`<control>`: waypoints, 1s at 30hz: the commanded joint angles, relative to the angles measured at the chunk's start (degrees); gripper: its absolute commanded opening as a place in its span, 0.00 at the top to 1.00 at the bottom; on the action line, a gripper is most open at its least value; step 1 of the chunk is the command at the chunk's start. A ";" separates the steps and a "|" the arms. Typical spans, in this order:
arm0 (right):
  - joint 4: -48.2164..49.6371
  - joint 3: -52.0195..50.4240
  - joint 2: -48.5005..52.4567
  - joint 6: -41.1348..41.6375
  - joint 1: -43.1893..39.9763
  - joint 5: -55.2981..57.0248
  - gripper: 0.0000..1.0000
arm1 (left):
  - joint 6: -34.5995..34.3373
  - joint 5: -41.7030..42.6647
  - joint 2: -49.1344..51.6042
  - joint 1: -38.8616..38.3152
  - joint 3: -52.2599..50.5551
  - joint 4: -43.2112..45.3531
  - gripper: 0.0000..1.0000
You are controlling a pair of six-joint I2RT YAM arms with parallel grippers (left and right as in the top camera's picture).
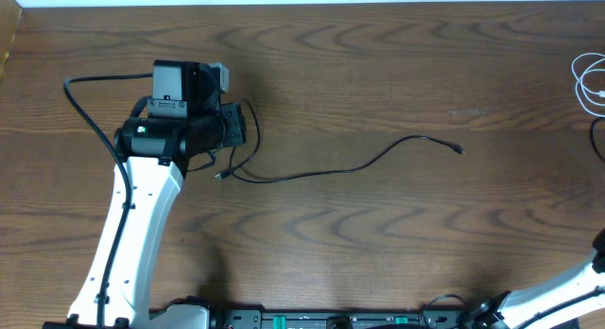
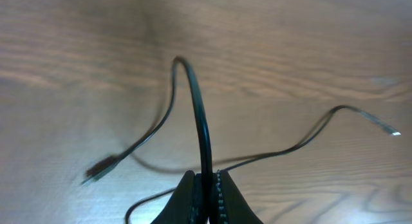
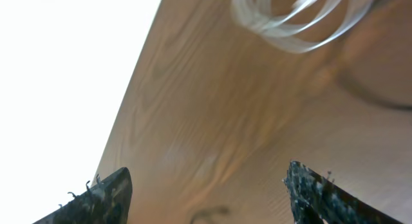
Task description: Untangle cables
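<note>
At the left gripper, jaws pinched tight on a black cable: the cord comes up between the fingers, arches over in a narrow hump just beyond them, then drops to the worktop. The grip sits close to one end. The short tail with the near plug lies just left of the gripper, and the long run trails off right across the wood to the far plug. My reading: pinning it near one end anchors the cord and leaves the rest free to lie out in one line

Overhead view: that black cable is a single open curve mid-worktop, with a small loop by the gripper and no crossing with the other cords that I can make out

Right gripper: fingers stand wide apart, nothing between them, bare wood below. White cable lies coiled ahead of it, blurred in the wrist view. From above the coil sits at the far right edge of the worktop, partly cut off. Jaws this wide by the coil could mean a let-go or a reach; cannot tell which

The gripped cord and the other two lie well apart, on opposite sides. Judged: the separating looks done, though the white coil's own loops may want laying out

Count:
- cables: three, two black, one white
- black plug ends seen: two
- white's ends: not made out
- grippers: two, one clamped on cord, one empty
</note>
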 commanded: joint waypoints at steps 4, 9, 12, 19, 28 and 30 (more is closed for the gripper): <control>-10.12 -0.28 -0.13 -23.85 15.08 -9.33 0.27 | 0.02 19.08 -0.02 -0.15 1.01 8.74 0.93; -12.46 -0.31 -0.07 -31.32 27.34 -9.20 0.27 | -6.27 31.63 -1.86 -0.07 1.03 23.61 0.93; -12.48 -0.33 -0.07 -33.77 35.50 -9.18 0.27 | -13.11 31.41 -5.07 -0.07 1.03 31.61 0.92; -9.18 -0.33 0.15 -35.78 50.51 -8.96 0.27 | -23.61 23.91 -9.29 0.02 1.03 35.69 0.92; 3.69 -7.72 0.17 -38.77 65.07 -8.39 0.30 | -46.56 12.66 -9.27 0.02 1.03 36.33 0.93; 6.99 -10.36 0.17 -39.19 66.79 -8.59 0.32 | -49.96 12.37 -9.27 0.02 1.03 36.33 0.92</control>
